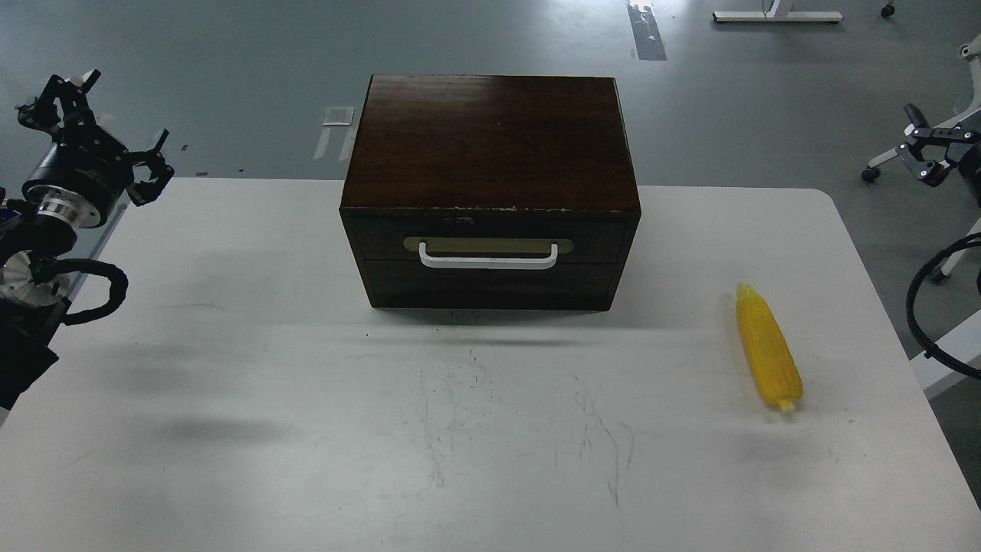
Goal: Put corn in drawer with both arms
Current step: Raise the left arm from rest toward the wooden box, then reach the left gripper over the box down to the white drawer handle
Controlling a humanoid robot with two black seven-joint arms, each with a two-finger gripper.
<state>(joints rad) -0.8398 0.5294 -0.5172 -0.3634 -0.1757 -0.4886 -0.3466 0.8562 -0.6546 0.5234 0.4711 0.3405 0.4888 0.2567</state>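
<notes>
The yellow corn (768,349) lies flat on the white table (306,429) at the right, its stub end toward me. The dark wooden drawer (490,257) is closed in its dark box at the table's back middle, white bar handle (488,259) facing me. My left gripper (92,130) hangs open above the table's far left corner, nothing between its spread fingers, far from the box. My right gripper (931,153) shows at the right edge, beyond the table, small and partly cut off; nothing is seen in it.
The box top (490,138) is flat and bare. A black cable loop (939,307) of the right arm hangs off the table's right edge. Grey floor lies behind the table, with a white stand base (774,15) at the back.
</notes>
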